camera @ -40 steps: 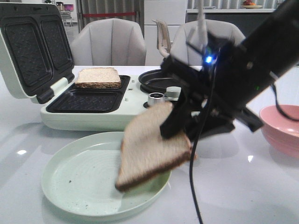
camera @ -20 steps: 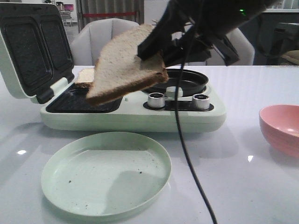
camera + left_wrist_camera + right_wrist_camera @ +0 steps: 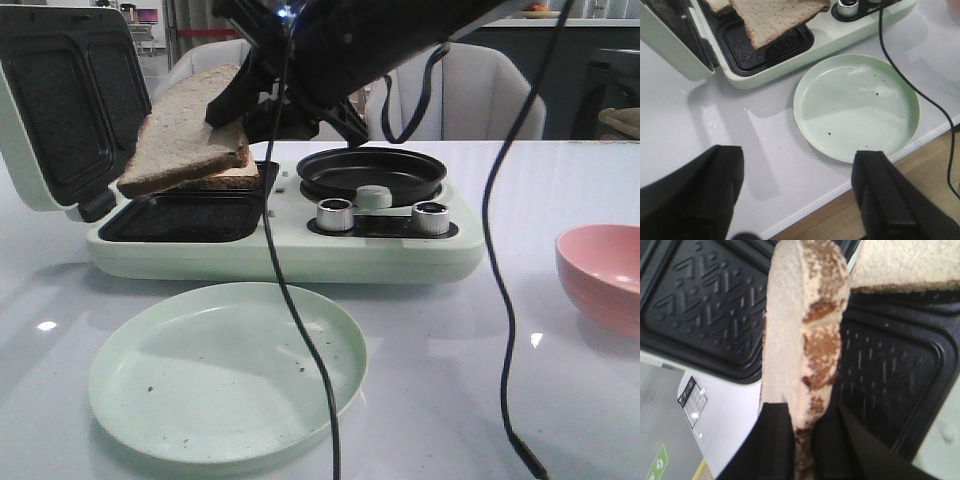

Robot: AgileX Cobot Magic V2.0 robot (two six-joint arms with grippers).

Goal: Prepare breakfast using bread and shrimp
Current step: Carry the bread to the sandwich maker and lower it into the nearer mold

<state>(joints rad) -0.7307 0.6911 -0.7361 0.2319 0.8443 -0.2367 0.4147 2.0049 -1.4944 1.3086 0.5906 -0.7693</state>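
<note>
The right gripper [image 3: 802,422] is clamping a tilted bread slice [image 3: 190,128] above the sandwich maker [image 3: 280,235], over the second slice [image 3: 238,177] lying inside. The left gripper [image 3: 797,192] is hanging wide open, empty. The green plate [image 3: 228,370] and pink bowl [image 3: 603,277] are sitting empty.

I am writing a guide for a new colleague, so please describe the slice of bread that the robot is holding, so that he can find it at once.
Find the pale green sandwich maker with its lid open, behind the green plate. Above its black trays, the right gripper pinches one tilted slice in the air. The other slice lies flat in the rear tray, partly hidden beneath it.
</note>
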